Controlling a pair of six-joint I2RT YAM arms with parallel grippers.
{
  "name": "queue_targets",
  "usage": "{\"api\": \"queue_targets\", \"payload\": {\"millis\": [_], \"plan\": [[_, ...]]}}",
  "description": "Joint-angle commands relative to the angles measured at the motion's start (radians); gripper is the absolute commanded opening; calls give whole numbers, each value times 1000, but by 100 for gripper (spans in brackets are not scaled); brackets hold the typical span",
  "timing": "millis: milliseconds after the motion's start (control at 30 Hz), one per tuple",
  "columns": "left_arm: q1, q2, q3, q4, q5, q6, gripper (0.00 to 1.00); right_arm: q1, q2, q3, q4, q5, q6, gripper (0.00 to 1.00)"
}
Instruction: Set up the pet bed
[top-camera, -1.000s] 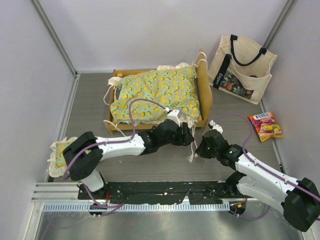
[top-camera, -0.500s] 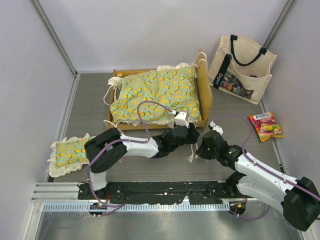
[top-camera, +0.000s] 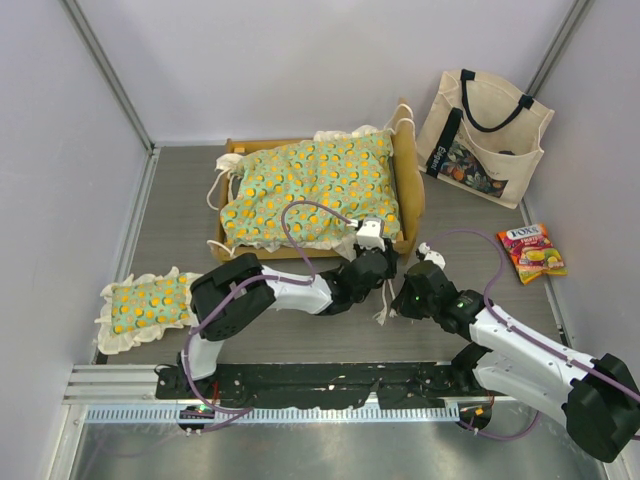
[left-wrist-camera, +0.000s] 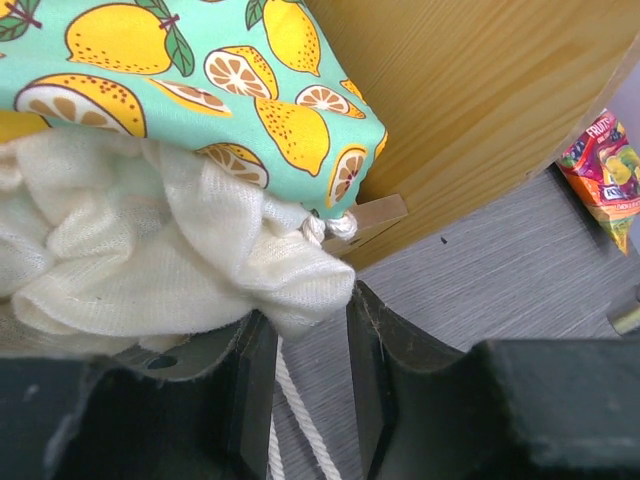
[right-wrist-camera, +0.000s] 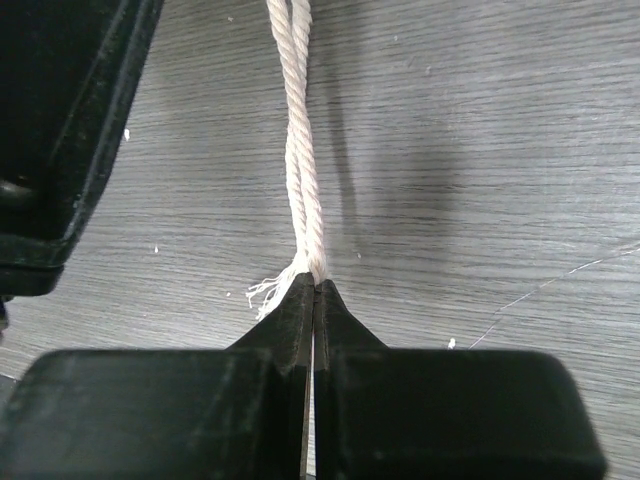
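Three cameras around the pet bed (top-camera: 320, 190)

The top view looks down from high behind the arm bases, the pet bed at mid-frame. The left wrist view sits close against the bed's near right corner. The right wrist view looks closely down at the surface (right-wrist-camera: 480, 150) just beside that corner. Both wrist views share the tie cord (left-wrist-camera: 298, 405).

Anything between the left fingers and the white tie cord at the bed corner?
Nothing solid. The white twisted tie cord runs between the left fingers, but the cream ruffle of the green lemon-print cushion droops into the top of that gap.
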Motion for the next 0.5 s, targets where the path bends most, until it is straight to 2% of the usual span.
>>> {"api": "queue_targets", "payload": {"millis": [0,100,267,367,400,467], "plan": [[-3,4,35,30,-71,7,36,6,-18,3,36,-1,-5,1],[-3,18,35,28,-85,-3,42,4,-21,6,36,-1,-6,1],[-3,56,89,16,-103,17,38,6,-28,3,36,-3,-5,1],[-5,67,94,7,-132,18,28,6,-33,3,35,-4,-6,1],[-3,66,90,5,-140,18,22,6,-33,3,35,-6,-6,1],[-3,64,86,4,-155,23,19,6,-33,3,35,-6,-6,1]]}}
